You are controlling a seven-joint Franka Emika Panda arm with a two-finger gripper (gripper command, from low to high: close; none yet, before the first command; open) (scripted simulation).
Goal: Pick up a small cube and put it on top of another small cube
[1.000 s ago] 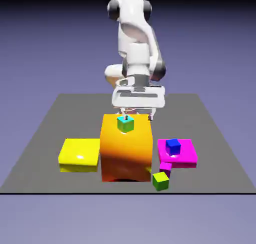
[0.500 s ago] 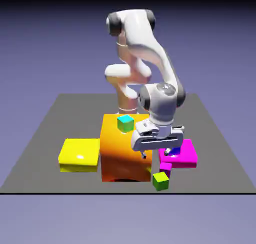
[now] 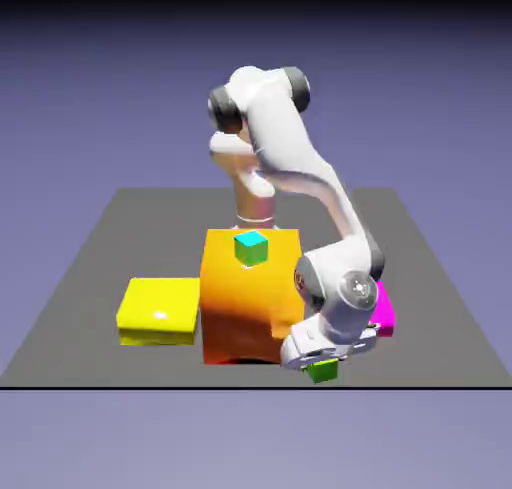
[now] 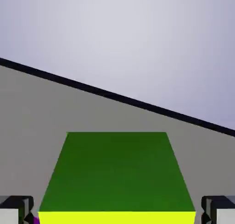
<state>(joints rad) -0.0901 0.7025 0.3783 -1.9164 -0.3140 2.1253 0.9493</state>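
You have a tall orange block (image 3: 245, 302) mid-table, a flat yellow slab (image 3: 158, 311) beside it, and a magenta slab (image 3: 382, 310) opposite.

The arm (image 3: 300, 167) is white with dark grey joint caps. The table (image 3: 90, 267) is plain dark grey, and the backdrop is blue-violet, darker to the top. The large block (image 3: 240, 297) is orange, shading to yellow on its top face. On it the small cube (image 3: 251, 247) is teal on top and green on the sides. The flat block (image 3: 158, 311) is bright yellow. The flat slab (image 3: 383, 312) is magenta. The small green cube (image 3: 322, 371) is dark green above and yellow-green on the near side in the hand view (image 4: 117, 172). The finger tips (image 4: 219, 208) are grey.
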